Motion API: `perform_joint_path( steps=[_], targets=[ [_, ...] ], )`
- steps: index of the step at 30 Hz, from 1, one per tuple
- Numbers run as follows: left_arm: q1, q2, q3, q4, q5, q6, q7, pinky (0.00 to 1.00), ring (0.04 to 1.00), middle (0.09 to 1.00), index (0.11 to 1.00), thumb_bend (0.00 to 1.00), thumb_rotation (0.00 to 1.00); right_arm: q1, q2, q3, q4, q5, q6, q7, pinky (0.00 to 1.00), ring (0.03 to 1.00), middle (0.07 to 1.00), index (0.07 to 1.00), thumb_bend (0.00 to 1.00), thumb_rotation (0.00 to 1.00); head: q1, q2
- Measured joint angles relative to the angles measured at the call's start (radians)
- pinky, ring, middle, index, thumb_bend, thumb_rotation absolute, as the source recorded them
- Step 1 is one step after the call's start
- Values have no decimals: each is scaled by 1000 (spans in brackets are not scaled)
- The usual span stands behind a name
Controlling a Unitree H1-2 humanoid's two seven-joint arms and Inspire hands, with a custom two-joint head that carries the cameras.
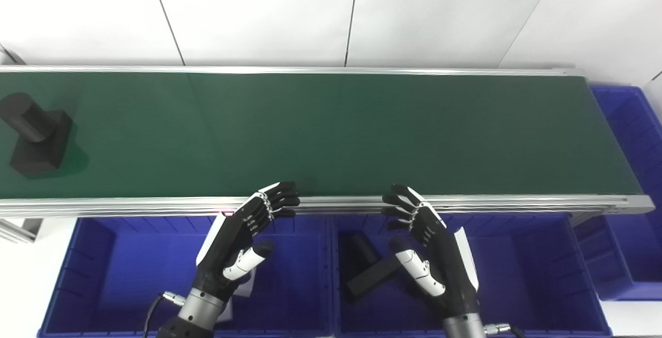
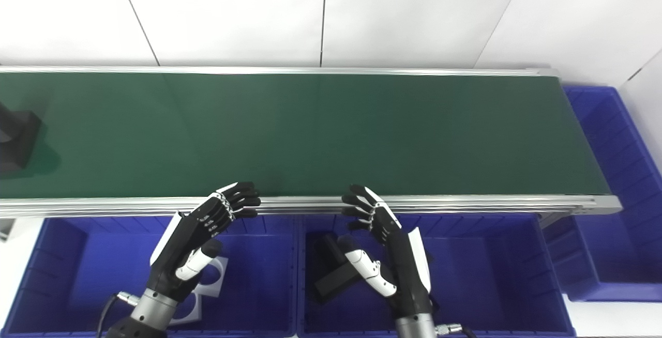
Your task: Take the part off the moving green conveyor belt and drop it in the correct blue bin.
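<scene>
Black part [image 1: 35, 134] at green belt's [image 1: 331, 131] left end

A dark part [image 1: 33, 134] rests at the far left of the green conveyor belt [image 1: 336, 131].

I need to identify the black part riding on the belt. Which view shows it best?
The left eye view: the black part sits whole on the green belt, showing its round post and block base. In the right eye view the picture's left edge cuts it off, leaving only a corner of the base.
</scene>
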Motion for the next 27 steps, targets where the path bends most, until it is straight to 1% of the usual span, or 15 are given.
perform_joint_path(
  steps=[1,3,4,5,6,7,8,9,10,12,14,18,22,24,27],
  targets=[
    [0,-1,-1,0,0,0,0,723,779,804,810,798,749,0,-2,-1,1,3,0,0,624,723,783,841,582,687,0,0],
    [0,-4,-3,0,6,0,1,726,779,804,812,800,749,0,-6,-3,5,8,0,1,625,724,785,844,578,700,61,-18],
    [0,-4,-5,0,7,0,1,726,779,804,812,803,746,-1,-9,-4,8,9,0,1,624,723,786,845,579,711,61,-18],
    [0,-5,-9,1,7,0,1,726,779,804,810,810,741,-1,-14,-6,13,10,-1,2,624,723,786,847,581,727,110,-31],
    [0,-6,-11,2,7,0,1,722,776,800,805,820,737,-1,-18,-7,16,10,-1,2,621,720,787,850,574,740,111,-31],
    [0,-7,-15,6,8,0,2,719,772,797,801,827,734,0,-23,-10,18,11,-1,2,619,718,787,852,566,745,159,-41],
    [-2,-10,-19,14,10,0,5,714,768,793,797,834,729,0,-30,-13,20,12,-3,2,619,719,789,856,550,753,160,-41],
    [-3,-17,-24,23,15,0,13,711,766,790,795,838,727,-2,-37,-17,24,15,-5,3,621,720,790,859,541,759,217,-58],
    [-3,-21,-25,24,19,0,15,711,766,790,795,839,726,-2,-39,-18,25,16,-6,3,621,721,791,860,539,760,218,-58],
    [-7,-34,-32,37,33,0,21,708,763,788,792,837,717,-5,-50,-23,32,25,-12,9,625,727,796,866,539,777,279,-80],
    [-9,-43,-40,43,45,-1,22,707,762,785,789,832,712,-8,-57,-26,37,34,-13,18,625,729,798,870,547,797,284,-81],
    [-23,-50,-48,71,53,-5,23,708,759,779,785,813,676,-20,-62,-34,61,55,-20,31,629,737,805,877,536,822,345,-118],
    [-30,-56,-48,77,56,-7,35,705,756,777,781,830,674,-27,-63,-42,74,66,-29,38,625,737,804,879,531,829,364,-143],
    [-32,-59,-49,85,58,-8,38,702,754,775,777,843,674,-30,-62,-44,87,68,-30,40,621,734,802,878,528,830,364,-143],
    [-36,-60,-51,104,71,-16,39,697,750,771,770,854,669,-33,-62,-46,97,69,-31,43,626,735,805,880,520,840,374,-167]
  ],
)
